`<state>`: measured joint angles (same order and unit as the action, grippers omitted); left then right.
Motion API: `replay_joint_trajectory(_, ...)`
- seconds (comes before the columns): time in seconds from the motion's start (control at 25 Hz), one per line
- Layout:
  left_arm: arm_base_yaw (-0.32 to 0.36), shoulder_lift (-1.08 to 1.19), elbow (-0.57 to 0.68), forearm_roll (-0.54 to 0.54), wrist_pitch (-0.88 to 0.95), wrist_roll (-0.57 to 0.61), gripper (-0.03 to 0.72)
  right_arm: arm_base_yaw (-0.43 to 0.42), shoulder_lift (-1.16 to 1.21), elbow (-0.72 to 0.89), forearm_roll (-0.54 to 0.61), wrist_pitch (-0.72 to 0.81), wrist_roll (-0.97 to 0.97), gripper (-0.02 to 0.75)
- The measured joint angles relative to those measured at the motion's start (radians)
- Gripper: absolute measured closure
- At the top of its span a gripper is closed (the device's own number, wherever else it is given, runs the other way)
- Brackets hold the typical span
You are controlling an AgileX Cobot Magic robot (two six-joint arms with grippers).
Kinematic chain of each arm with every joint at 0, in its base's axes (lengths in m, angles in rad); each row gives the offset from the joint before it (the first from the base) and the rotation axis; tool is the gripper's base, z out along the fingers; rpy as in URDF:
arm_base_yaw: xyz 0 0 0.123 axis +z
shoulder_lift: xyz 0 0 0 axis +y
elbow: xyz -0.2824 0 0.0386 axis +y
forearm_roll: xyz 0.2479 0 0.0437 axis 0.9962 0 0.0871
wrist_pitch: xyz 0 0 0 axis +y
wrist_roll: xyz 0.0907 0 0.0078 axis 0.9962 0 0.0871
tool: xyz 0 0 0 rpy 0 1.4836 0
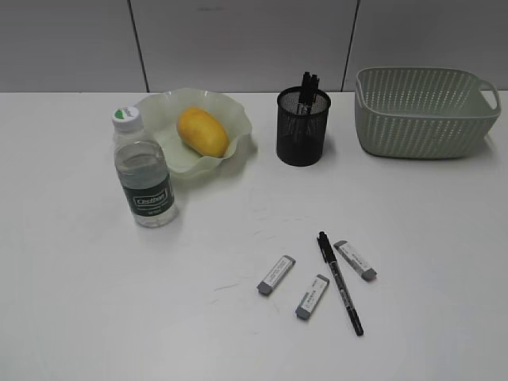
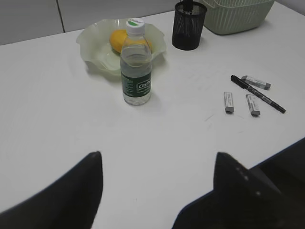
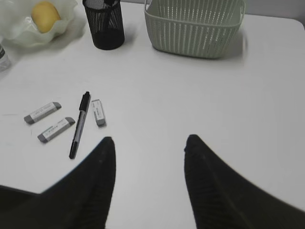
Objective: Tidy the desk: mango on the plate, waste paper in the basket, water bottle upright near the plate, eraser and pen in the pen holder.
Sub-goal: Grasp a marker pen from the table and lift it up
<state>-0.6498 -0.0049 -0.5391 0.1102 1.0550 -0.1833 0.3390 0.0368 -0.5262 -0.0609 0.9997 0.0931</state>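
On the far left of the desk (image 1: 87, 317) the water bottle (image 1: 144, 171) stands upright, just beside the plate (image 1: 163, 151), and the mango (image 1: 202, 131) already lies on that plate. Right of the plate stands the pen holder (image 1: 303, 127) with some dark pens in it, and at the far right sits the basket (image 1: 425, 111); no waste paper shows in any view, and the inside of the basket is hidden. What seems left is the cluster near the middle: three erasers, a left one (image 1: 275, 275), a middle one (image 1: 313, 296) and a right one (image 1: 355, 260), with the pen (image 1: 340, 282) lying between the middle and right ones. The pen's long axis runs from far to near, slanting a little rightward toward the near edge, cap end away. The left gripper (image 2: 157, 164) hangs open over bare desk, the erasers well apart to its right. The right gripper (image 3: 148, 143) is also spread open and empty, with the pen just ahead and to its left, so that arm looks the nearer one for the next pick, closing across the pen's barrel.
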Motion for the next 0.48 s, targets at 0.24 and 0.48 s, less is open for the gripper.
replay_joint_trajectory(0.24, 0.018, 0.000, 0.000, -0.007, 0.002, 0.001, 0.148, 0.000, 0.460, -0.017, 0.026, -0.214, -0.002, 0.356)
replay_joint_trajectory(0.48, 0.257, -0.001, 0.000, -0.009, 0.001, 0.002, 0.173, 0.043, 1.234, -0.220, 0.134, -0.396, -0.042, 0.356)
